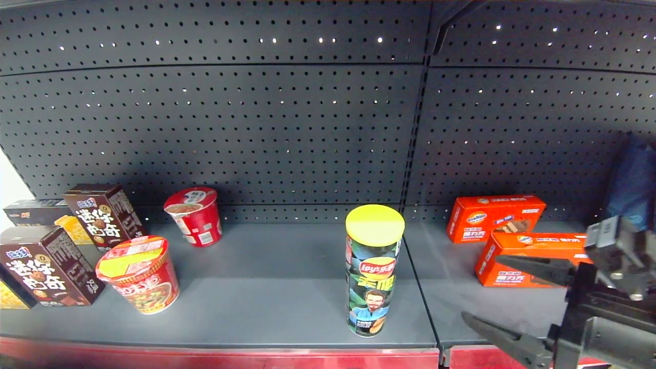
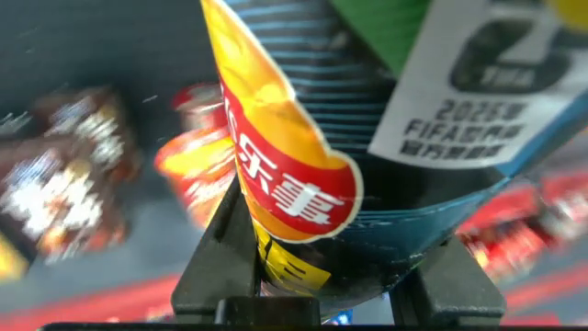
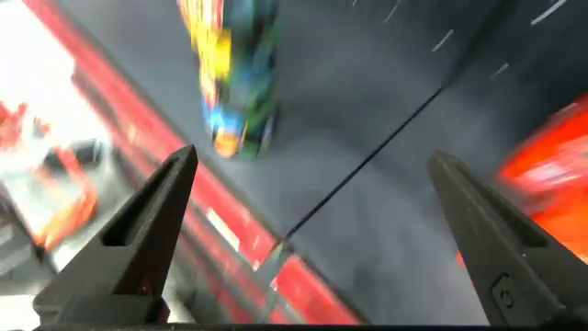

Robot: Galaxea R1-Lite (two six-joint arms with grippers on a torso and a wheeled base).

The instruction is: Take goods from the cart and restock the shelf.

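A tall chip can (image 1: 374,271) with a yellow lid stands upright near the front of the grey shelf (image 1: 287,287); the right wrist view shows this can (image 3: 234,83) too. My right gripper (image 1: 480,287) hangs open to the right of it, over the shelf's front edge, nothing between its fingers (image 3: 147,239). In the left wrist view, my left gripper (image 2: 340,276) is shut on a second chip can (image 2: 367,138), dark blue and green with a yellow and red label. Blurred shelf goods lie behind that can.
Left on the shelf stand brown cookie boxes (image 1: 102,215) and two red noodle cups (image 1: 195,215) (image 1: 141,274). Two orange boxes (image 1: 494,218) lie at the right, with a dark blue bag (image 1: 633,179) at the edge. A pegboard wall (image 1: 256,128) backs the shelf. A red strip (image 1: 220,356) edges its front.
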